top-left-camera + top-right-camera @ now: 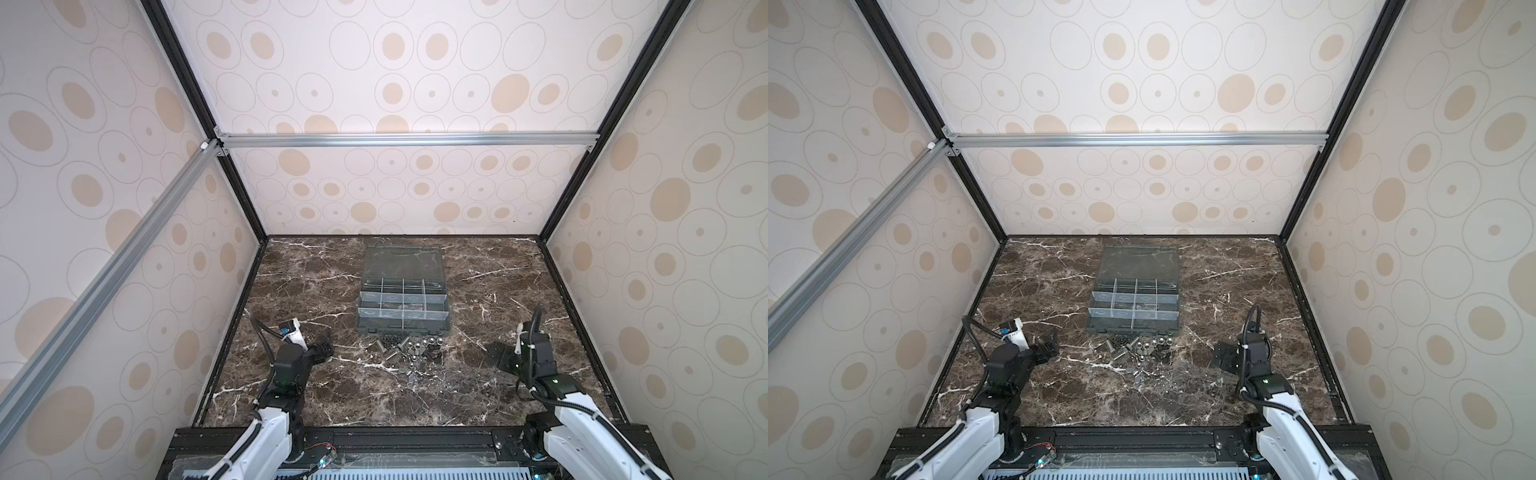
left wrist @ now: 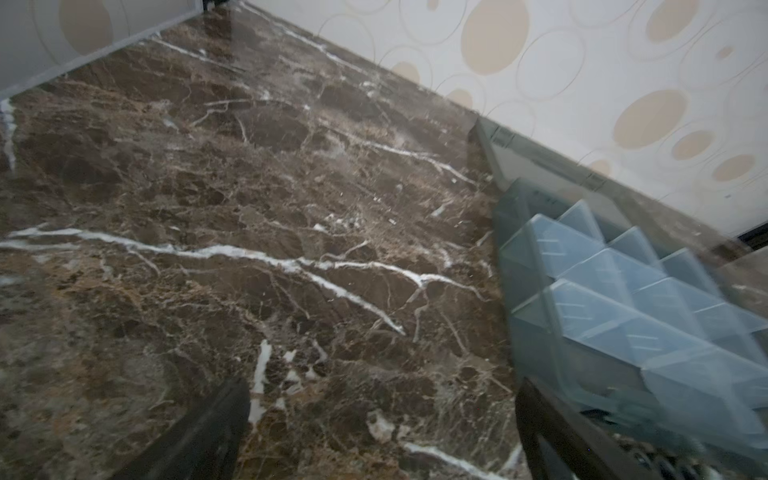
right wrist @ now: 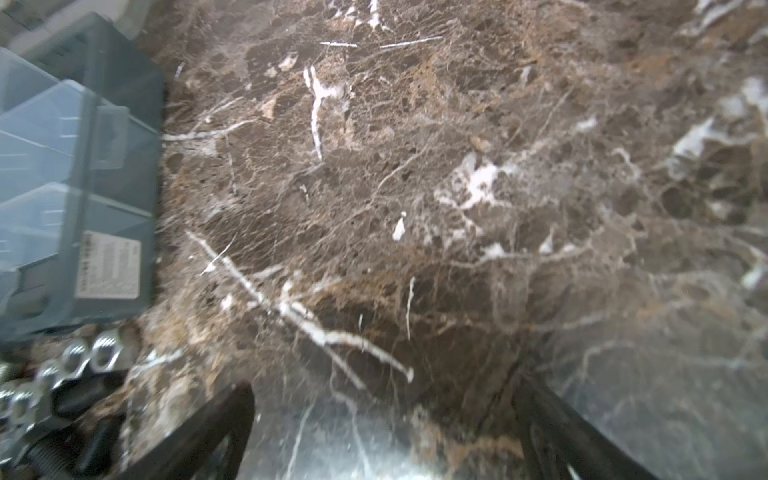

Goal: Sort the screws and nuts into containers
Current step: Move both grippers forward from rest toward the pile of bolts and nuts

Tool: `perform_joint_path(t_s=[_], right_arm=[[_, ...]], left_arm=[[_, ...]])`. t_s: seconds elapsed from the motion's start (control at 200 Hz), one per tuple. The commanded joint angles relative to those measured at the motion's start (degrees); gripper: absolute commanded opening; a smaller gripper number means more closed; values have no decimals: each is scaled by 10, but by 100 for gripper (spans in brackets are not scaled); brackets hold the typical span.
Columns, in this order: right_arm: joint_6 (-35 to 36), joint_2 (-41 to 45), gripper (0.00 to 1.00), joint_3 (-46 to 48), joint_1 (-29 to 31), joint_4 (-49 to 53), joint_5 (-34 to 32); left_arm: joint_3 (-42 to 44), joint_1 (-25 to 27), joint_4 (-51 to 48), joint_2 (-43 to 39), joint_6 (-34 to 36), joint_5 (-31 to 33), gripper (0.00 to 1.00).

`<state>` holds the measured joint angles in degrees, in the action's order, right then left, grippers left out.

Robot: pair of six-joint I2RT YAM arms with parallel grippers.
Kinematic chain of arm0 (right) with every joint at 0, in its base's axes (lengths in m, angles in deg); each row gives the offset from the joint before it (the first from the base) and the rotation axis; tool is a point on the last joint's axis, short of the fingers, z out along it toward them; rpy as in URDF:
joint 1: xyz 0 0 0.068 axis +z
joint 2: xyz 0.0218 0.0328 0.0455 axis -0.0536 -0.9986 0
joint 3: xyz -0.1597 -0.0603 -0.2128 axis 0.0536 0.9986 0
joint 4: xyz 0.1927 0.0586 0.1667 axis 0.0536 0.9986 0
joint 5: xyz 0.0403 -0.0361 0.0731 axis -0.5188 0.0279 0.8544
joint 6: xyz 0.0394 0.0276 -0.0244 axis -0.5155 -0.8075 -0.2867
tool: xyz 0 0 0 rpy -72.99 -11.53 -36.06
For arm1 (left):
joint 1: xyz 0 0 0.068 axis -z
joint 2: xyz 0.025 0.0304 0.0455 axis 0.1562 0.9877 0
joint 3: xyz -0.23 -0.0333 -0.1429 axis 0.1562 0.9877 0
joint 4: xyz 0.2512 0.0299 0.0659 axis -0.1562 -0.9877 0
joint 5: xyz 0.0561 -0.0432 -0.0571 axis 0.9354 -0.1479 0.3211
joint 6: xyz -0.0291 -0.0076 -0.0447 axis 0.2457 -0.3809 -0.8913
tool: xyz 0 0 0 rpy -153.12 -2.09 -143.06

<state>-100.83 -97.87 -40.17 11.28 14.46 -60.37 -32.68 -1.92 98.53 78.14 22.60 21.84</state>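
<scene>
Many screws, nuts, heaped between left claw, right claw

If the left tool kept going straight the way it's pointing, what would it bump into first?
Probably the bare marble table: the open left tool points down at it, with nothing between. The organizer box sits close beside that line, so the tool might clip it instead; depth is unclear.
</scene>
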Motion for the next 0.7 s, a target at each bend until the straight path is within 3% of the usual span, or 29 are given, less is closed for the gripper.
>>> perform_joint_path(t_s=[0.0, 0.695], right_arm=[[246, -439, 100, -94, -39, -578, -107], [248, -441, 100, -98, -41, -574, -88]], left_arm=[[-108, -37, 538, 454, 249, 140, 99], [-108, -36, 539, 453, 250, 141, 99]])
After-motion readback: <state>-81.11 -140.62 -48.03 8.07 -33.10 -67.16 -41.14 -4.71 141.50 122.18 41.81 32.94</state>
